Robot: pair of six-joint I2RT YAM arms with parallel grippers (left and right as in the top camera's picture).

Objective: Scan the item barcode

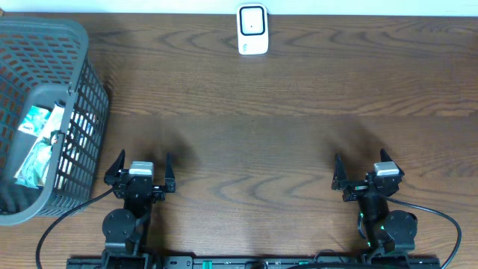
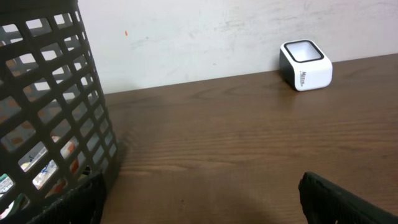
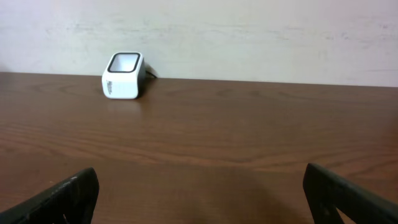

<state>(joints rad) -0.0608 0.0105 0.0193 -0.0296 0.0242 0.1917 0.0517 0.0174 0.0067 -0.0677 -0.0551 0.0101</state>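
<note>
Both arms sit at the near edge of the table (image 1: 246,127), left gripper (image 1: 144,161) and right gripper (image 1: 361,166) spread wide, holding nothing; teal-and-white packets (image 1: 36,146) for scanning lie in the grey mesh basket (image 1: 84,123) at far left, well apart from the white scanner (image 1: 252,30); a reach inside could snag the mesh or tip the basket; a crinkly packet may slip.

Grey basket (image 1: 93,104) left, white scanner (image 1: 252,30) far edge
</note>
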